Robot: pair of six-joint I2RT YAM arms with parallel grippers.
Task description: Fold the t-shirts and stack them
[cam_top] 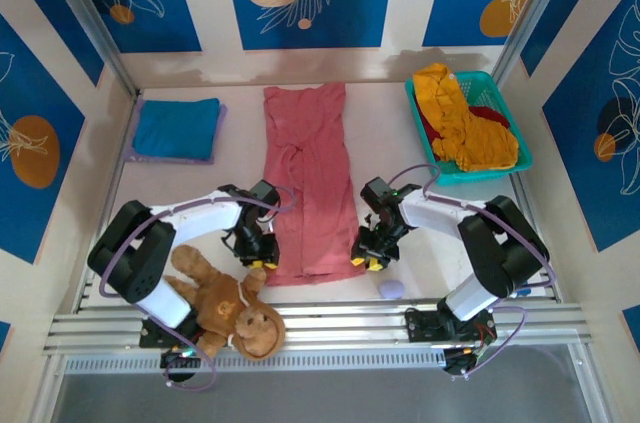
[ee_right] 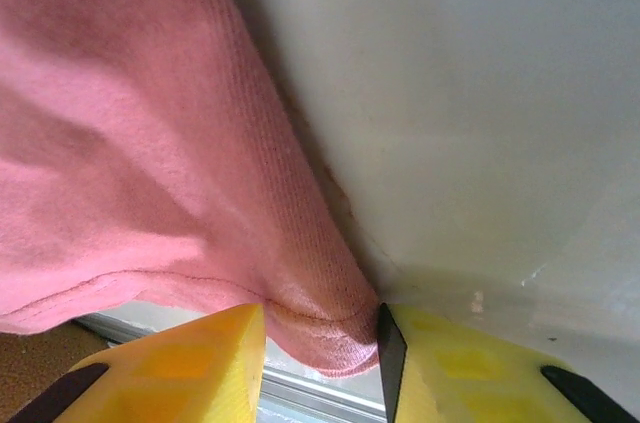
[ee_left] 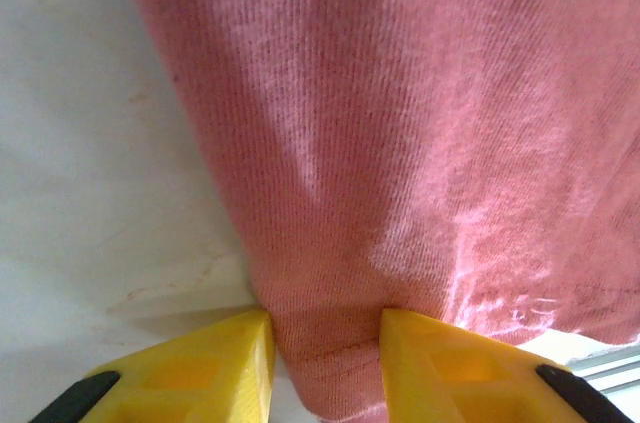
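A long salmon-pink t-shirt lies lengthwise down the middle of the table, folded into a narrow strip. My left gripper is at its near left corner. In the left wrist view the pink cloth bunches between the yellow fingers, so that gripper is closing on it. My right gripper is closing around the near right corner. There the hem lies between that gripper's open fingers, not yet pinched. A folded blue t-shirt lies at the back left. Mustard-yellow and dark red shirts sit in the basket.
A teal mesh basket stands at the back right. A brown plush monkey lies at the near left beside the left arm's base. Metal rails run along the near table edge. A small pale object rests near the right arm.
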